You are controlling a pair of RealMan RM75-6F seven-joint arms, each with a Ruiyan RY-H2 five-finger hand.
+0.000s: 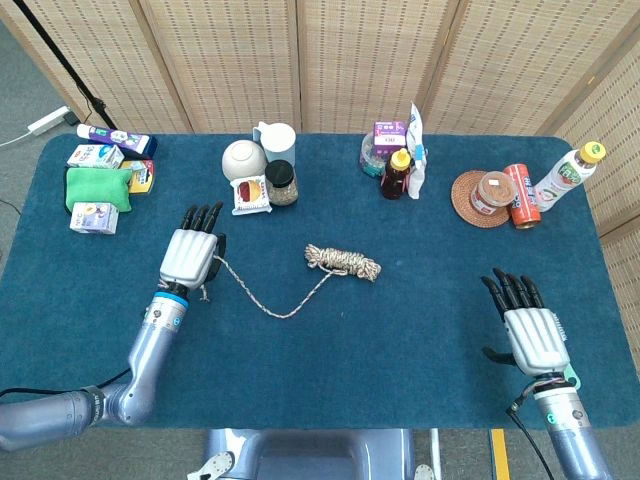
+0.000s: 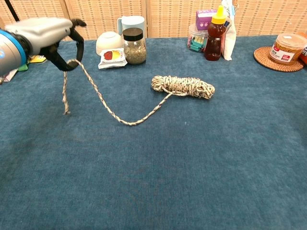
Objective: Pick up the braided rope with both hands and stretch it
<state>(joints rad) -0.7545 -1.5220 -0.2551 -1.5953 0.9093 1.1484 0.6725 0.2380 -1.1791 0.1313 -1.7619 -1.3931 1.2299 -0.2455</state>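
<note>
A braided rope lies mid-table, its coiled bundle [image 1: 343, 262] [image 2: 183, 86] resting on the blue cloth. A loose strand [image 1: 268, 303] [image 2: 103, 101] runs from the bundle leftward and rises off the table. My left hand [image 1: 189, 256] [image 2: 48, 37] pinches that strand near its end, lifted above the surface; the short tail [image 2: 64, 93] dangles below it. My right hand [image 1: 528, 332] is at the table's right front, fingers spread, holding nothing, far from the rope. The chest view does not show the right hand.
Behind the rope stand a white bowl [image 1: 243, 158], a dark-lidded jar [image 1: 281, 184], a snack packet [image 1: 250, 194] and a white cup [image 1: 277, 136]. A honey bottle [image 1: 398, 173] and boxes sit back centre. Coaster with tub [image 1: 484, 196], can, bottle at right. Green pouch [image 1: 98, 188], boxes far left.
</note>
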